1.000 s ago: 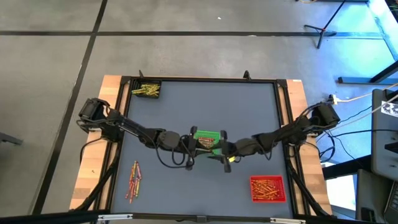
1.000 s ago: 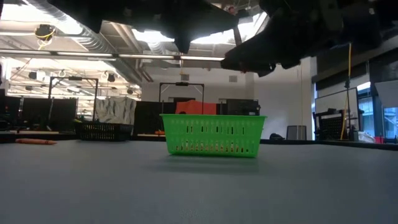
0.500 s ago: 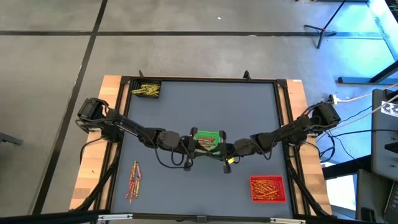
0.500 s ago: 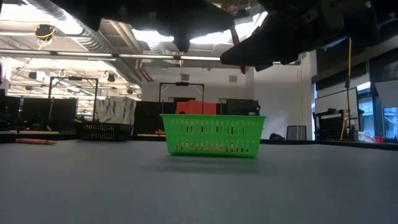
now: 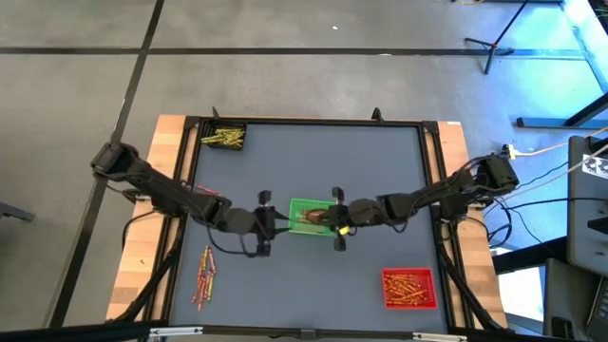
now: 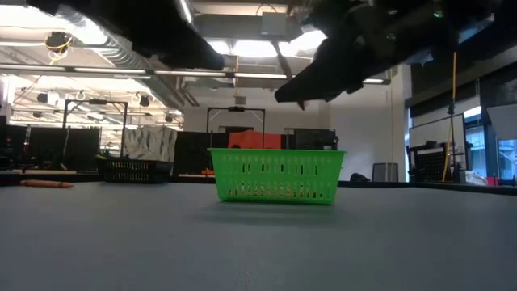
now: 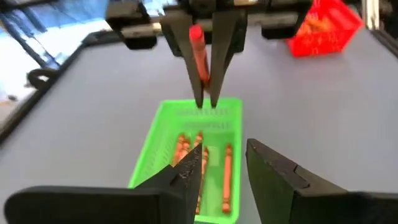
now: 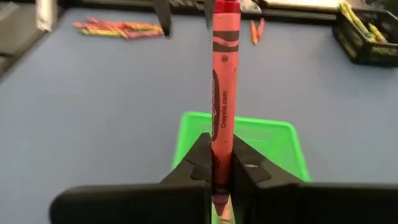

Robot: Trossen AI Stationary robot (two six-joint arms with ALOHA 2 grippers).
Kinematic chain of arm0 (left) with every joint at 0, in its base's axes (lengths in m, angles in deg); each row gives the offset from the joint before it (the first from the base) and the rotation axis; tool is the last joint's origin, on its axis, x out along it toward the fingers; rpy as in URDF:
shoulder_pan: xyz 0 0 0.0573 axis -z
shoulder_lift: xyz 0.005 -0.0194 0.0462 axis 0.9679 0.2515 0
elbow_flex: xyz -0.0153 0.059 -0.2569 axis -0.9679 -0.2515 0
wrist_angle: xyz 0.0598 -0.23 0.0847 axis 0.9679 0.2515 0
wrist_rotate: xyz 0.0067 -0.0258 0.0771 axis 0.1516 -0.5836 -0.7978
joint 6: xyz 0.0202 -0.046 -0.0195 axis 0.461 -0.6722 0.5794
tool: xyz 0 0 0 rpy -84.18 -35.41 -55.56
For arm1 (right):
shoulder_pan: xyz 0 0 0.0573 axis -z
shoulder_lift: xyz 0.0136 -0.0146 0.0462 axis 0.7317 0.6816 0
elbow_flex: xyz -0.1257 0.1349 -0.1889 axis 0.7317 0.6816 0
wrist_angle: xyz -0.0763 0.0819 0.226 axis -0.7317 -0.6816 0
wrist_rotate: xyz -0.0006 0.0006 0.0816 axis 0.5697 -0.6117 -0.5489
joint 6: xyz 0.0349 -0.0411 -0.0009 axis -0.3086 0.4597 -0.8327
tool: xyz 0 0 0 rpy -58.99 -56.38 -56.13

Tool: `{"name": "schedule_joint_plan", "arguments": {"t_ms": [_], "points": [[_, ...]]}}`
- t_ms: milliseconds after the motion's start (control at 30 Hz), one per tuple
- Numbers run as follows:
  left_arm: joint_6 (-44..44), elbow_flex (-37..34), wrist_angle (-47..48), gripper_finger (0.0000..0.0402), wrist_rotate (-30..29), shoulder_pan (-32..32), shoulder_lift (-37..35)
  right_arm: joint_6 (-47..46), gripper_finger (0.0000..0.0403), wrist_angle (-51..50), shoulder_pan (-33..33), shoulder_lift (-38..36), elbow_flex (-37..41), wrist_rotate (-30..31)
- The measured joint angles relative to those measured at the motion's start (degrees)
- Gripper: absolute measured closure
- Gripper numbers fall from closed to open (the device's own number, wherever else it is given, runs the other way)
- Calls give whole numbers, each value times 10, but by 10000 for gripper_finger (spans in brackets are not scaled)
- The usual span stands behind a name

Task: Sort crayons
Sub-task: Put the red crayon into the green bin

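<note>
Gripping one red crayon [image 8: 222, 93] above the green tray [image 5: 306, 217], the right claw [image 8: 217, 167] faces the open left claw [image 7: 225, 168].

A robotics lab or workshop in a big industrial hall. In the high view a framed work table [image 5: 380, 161] with a grey-blue top and bare plywood edges stands on a polished concrete floor [image 5: 285, 81] marked with dark tape lines. At the upper right of that frame stand tripod legs [image 5: 503, 43], and at the right edge a cable [image 5: 546, 150] runs toward a piece of equipment. The low view looks across the table into a high room: exposed ducting [image 6: 121, 55] at the upper left, bright ceiling light panels [image 6: 242, 48], a covered machine [image 6: 149, 144] at mid left, and dark racks [image 6: 234, 129] along the back wall.
</note>
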Motion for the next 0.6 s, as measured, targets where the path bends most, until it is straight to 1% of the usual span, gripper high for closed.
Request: {"name": "schedule_joint_plan", "arguments": {"t_ms": [67,133,233,333,433,500,600], "points": [[1,-38,-59,293,-16,7,-16,5,389,-53,12,2,-28,0],[7,-84,-121,293,-14,7,-33,7,391,-104,25,8,-56,-1],[7,-158,-233,294,-7,5,-55,8,380,-173,45,19,-91,-8],[9,-226,-352,294,-7,5,-62,5,368,-203,62,34,-114,-29],[26,-270,-457,294,-4,5,-67,5,372,-209,74,55,-128,-55],[31,-286,-501,294,-2,5,-67,5,381,-209,81,72,-135,-69],[28,-293,-508,294,5,5,-67,5,389,-217,88,89,-137,-76]]}}
